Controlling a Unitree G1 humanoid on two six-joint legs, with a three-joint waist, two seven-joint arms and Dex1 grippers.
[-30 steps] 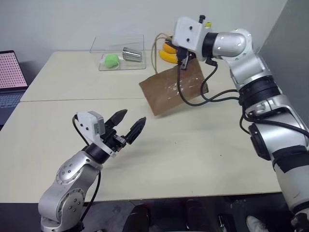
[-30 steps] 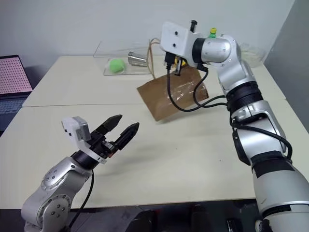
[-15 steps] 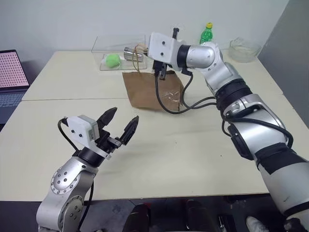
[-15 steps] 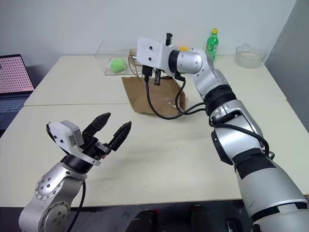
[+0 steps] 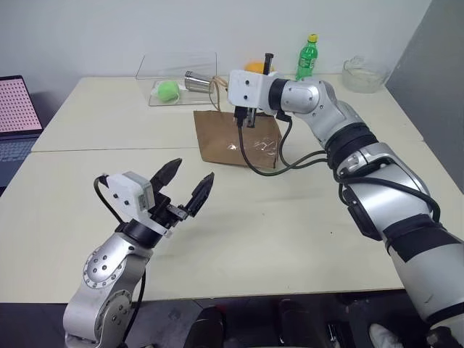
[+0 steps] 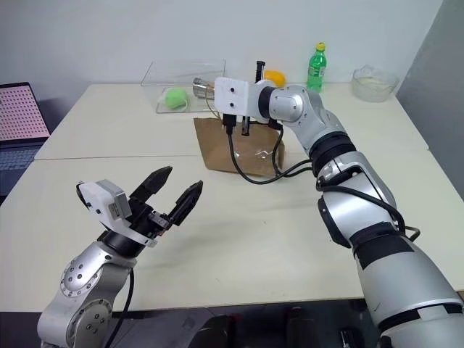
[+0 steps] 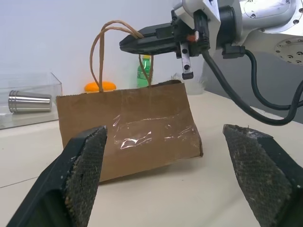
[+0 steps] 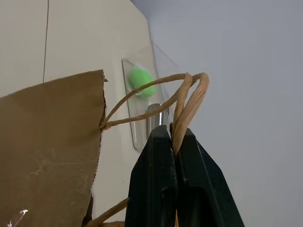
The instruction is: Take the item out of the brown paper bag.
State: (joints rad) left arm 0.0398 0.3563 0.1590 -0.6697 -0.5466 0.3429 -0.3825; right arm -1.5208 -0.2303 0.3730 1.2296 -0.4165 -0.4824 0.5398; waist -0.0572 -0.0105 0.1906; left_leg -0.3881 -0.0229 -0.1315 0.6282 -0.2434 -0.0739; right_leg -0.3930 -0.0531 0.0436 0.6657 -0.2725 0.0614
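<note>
A: Where's the brown paper bag (image 5: 237, 138)?

B: Standing on the cream table (image 5: 290, 217), just in front of the clear plastic tray (image 5: 177, 76). The right gripper (image 7: 127, 43) hangs over its top edge, fingers pressed together on the tan loop handles (image 8: 184, 101).

A: And the item inside, the little bottle?

B: Can't see it. The bag's walls hide whatever is in there, and a shiny clear patch on its front shows nothing through it.

A: The left gripper (image 5: 187, 185)?

B: Fingers spread wide with nothing between them, raised above the near part of the table, well apart from the bag.

A: What's behind the bag?

B: A green ball (image 5: 167, 89) and a metal cup (image 5: 198, 80) lying on its side in the tray, and a green soda bottle (image 5: 307, 57) further back. An orange thing (image 5: 254, 67) peeks from behind the right wrist, mostly hidden; I can't tell what it is. A laptop (image 5: 13, 119) is cut off at the left edge.
</note>
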